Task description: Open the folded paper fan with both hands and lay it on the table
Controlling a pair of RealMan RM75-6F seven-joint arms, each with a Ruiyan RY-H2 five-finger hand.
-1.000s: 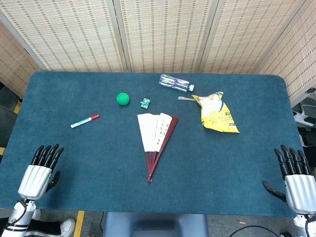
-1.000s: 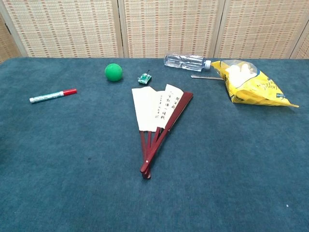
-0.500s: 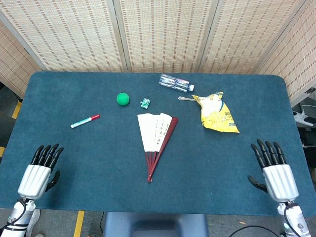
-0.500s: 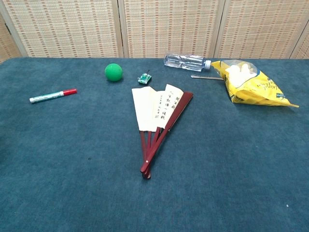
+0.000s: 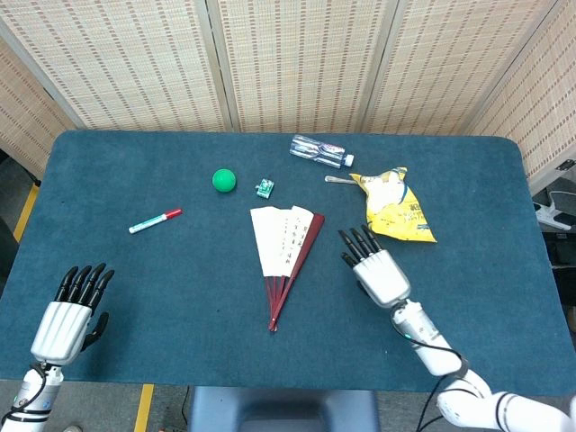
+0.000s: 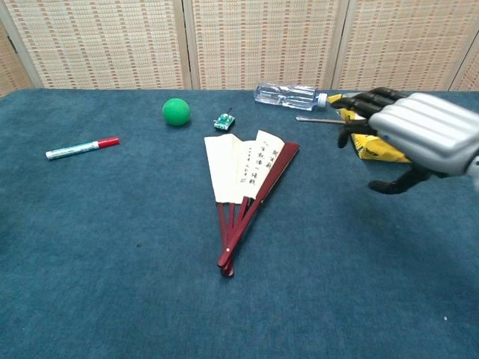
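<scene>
The paper fan [image 5: 286, 255] [image 6: 245, 182] lies partly spread on the blue table [image 5: 180, 279], white leaves toward the back and dark red ribs meeting at a pivot toward the front. My right hand [image 5: 373, 267] [image 6: 412, 134] hovers just right of the fan, fingers apart and pointing to the back, holding nothing. At the front left corner my left hand [image 5: 67, 317] rests with fingers extended and apart, far from the fan; the chest view does not show it.
A yellow snack bag [image 5: 397, 207] [image 6: 374, 149] lies right behind my right hand, with a spoon [image 5: 338, 180] and a clear bottle [image 5: 320, 150] beyond. A green ball [image 5: 224, 180], a small green clip [image 5: 265, 188] and a red-capped marker [image 5: 155, 220] lie back left of the fan.
My right hand has moved from the front right table edge leftward and back to just beside the fan, and now shows in the chest view. The left hand and the fan have not moved.
</scene>
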